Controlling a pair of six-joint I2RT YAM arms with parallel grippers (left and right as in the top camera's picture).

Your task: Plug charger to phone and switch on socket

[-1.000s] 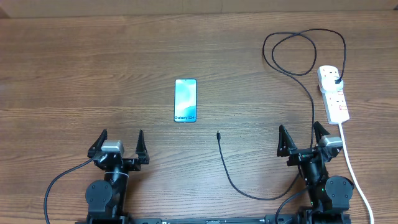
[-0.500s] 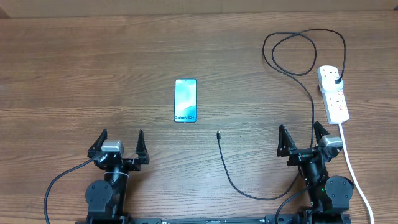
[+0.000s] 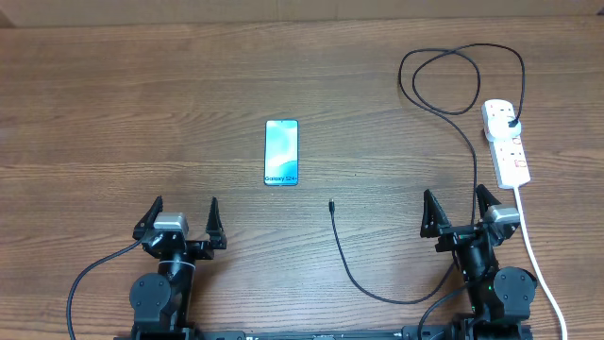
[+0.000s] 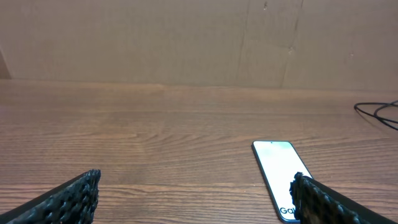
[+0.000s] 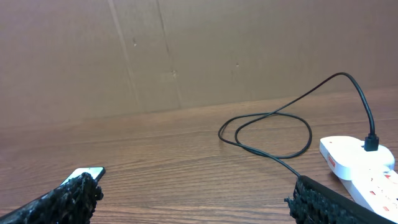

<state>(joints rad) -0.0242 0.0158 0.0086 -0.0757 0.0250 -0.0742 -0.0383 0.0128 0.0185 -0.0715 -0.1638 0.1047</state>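
Note:
The phone (image 3: pixel 281 152) lies flat mid-table, teal screen up; it also shows as the phone (image 4: pixel 278 174) and as a corner of the phone (image 5: pixel 87 173). The charger's black cable (image 3: pixel 351 269) runs from its small connector tip (image 3: pixel 331 204) round the right arm, loops at the back, and its plug (image 3: pixel 511 123) sits in the white socket (image 3: pixel 507 144). The same socket (image 5: pixel 360 165) and charger loop (image 5: pixel 273 134) show in the right wrist view. My left gripper (image 3: pixel 179 219) stands open near the front left, empty. My right gripper (image 3: pixel 460 212) stands open at front right, empty.
The socket's thick white cord (image 3: pixel 538 264) trails toward the front right edge, beside the right arm. A brown cardboard wall (image 4: pixel 199 37) stands behind the wooden table (image 3: pixel 142 113).

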